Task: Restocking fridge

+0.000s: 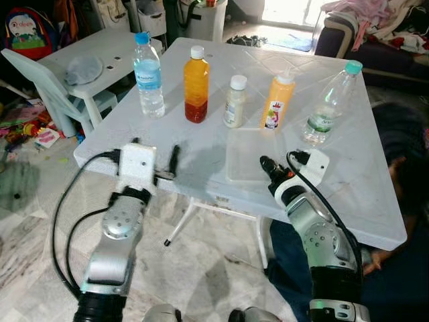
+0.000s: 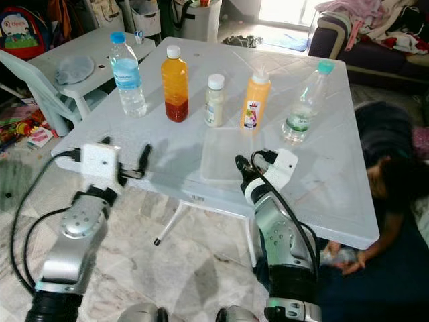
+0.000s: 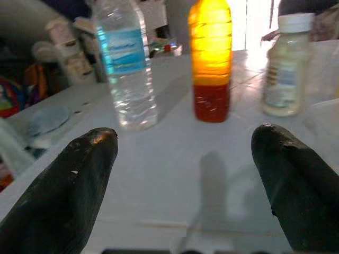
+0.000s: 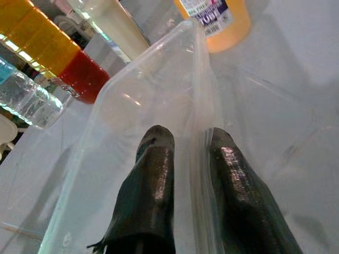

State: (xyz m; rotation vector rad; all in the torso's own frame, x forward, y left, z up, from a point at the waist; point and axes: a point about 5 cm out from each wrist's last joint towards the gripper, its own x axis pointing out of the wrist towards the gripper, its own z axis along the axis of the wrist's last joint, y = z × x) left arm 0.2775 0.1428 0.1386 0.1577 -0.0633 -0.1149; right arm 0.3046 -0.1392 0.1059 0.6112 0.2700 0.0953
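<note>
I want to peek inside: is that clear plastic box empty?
Empty: through the clear plastic box only the white table shows; the right gripper straddles its wall.

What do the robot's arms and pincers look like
Both arms are silver metal with jointed segments and black cuffs near the base. Looping black cables run to white boxy wrist modules. Left pincer and right pincer each have two long, glossy black fingers, rounded at the tips.

Worktop (image 1: 375,194) white. Water bottle (image 1: 148,75) clear, blue cap and label. Juice bottle (image 1: 196,83) orange over red, white cap. Clear tray (image 1: 247,158) — hand fingers (image 4: 151,180) black.
</note>
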